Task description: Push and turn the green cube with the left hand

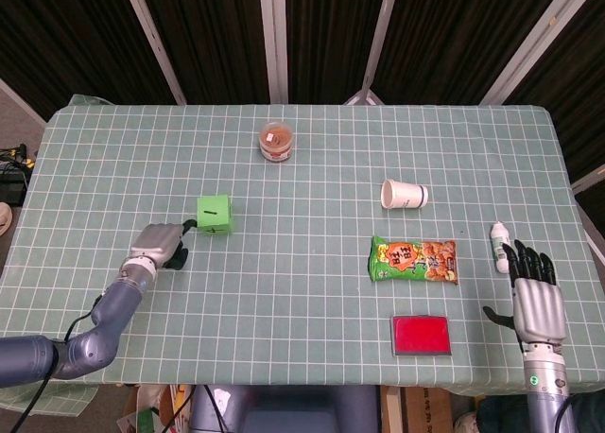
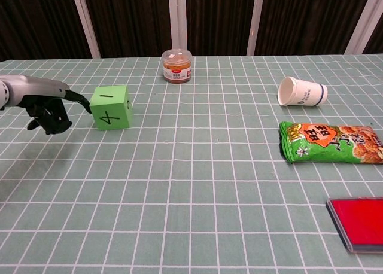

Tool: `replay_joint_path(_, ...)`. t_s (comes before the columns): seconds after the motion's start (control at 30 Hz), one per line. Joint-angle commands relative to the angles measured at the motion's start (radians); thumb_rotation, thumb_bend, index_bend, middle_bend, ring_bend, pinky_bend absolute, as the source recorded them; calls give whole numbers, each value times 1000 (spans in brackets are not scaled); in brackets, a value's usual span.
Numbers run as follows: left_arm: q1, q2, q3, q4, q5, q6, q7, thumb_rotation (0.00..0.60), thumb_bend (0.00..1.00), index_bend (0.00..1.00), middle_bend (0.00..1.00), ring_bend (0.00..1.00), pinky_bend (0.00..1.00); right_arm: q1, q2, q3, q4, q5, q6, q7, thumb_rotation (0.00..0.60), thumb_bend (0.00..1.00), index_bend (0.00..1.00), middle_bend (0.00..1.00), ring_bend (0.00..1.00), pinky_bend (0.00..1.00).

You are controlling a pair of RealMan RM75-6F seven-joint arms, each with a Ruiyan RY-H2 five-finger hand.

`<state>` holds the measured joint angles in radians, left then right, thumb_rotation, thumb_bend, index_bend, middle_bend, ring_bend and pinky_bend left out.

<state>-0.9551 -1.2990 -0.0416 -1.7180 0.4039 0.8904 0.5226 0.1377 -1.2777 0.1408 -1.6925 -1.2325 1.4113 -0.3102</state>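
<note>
The counter (image 1: 312, 159), covered in a green gridded cloth, carries everything, and the green cube (image 2: 111, 106) serves as landmark; it stands on the cloth toward the robot's left, a "4" on the face shown to the chest camera. The left hand (image 1: 161, 244) is set just left of the cube, one extended finger (image 2: 79, 99) laid against the cube's left edge while the remaining fingers are curled in on nothing. The right hand (image 1: 536, 296) is kept far to the cube's right, well apart from it, fingers straight and spread, holding nothing. The push is judged to be under way; for a clean turn, contact should be kept off-centre near a corner and low, so that the cube is pivoted flat rather than tipped; pressure is best applied slowly, lest the fingertip slide off.
</note>
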Motion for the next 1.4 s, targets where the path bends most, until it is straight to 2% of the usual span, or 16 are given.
replay_joint_path(0.03,-7,-8,0,-10,3,4,8,600,739,167,754,575,686,0,3,1,-3,3,-1,2,600,45,81,0,0,0)
replay_joint_path(0.9,-99,-86,-59,-20,-79,72,85,600,735,170,754,575,686,-4,21,1,-14,6,-1,30,600,45,81,0,0,0)
replay_joint_path(1.13,-117,-106,-80,5,-107,89,97,600,734,175,753,575,686,-3,21,2,-12,12,-3,32,600,45,81,0,0,0)
replay_joint_path(1.4,-135,-136,-103,48,-122,61,92,600,734,179,751,575,686,-2,19,4,-13,20,-4,26,600,45,81,0,0,0)
